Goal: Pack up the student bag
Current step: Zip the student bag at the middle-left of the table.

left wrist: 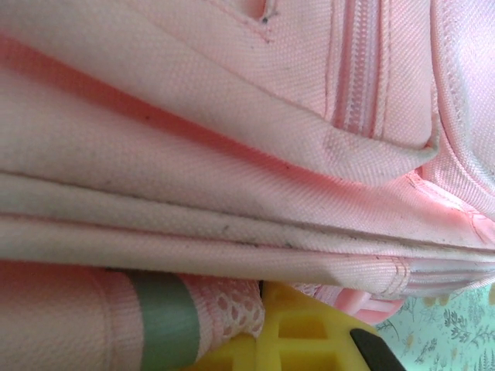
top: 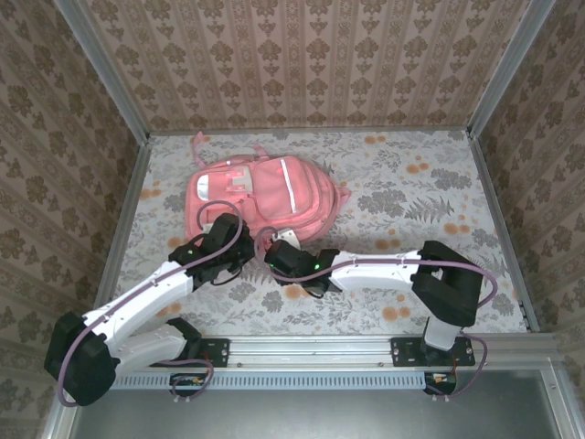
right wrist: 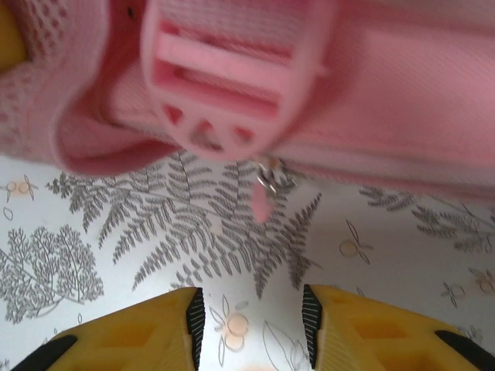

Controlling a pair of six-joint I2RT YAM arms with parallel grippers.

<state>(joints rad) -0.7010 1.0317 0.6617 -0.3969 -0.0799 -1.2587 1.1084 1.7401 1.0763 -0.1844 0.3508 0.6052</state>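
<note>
The student bag (top: 260,197) is a large pink backpack lying flat at the middle-left of the table, with a pale stripe down its front. My left gripper (top: 224,240) is at the bag's near-left edge. Close up, its yellow fingers (left wrist: 267,332) are shut, with pink mesh fabric (left wrist: 228,309) of the bag pinched at them. My right gripper (top: 279,251) hovers at the bag's near edge. Its jaws (right wrist: 249,313) stand apart over bare tablecloth with nothing between them. Just ahead of them hang a small pink zipper pull (right wrist: 263,199) and a pink strap buckle (right wrist: 220,85).
The floral tablecloth (top: 411,210) is bare to the right of the bag. Patterned walls (top: 302,64) close in the back and both sides. A metal rail (top: 311,347) with the arm bases runs along the near edge.
</note>
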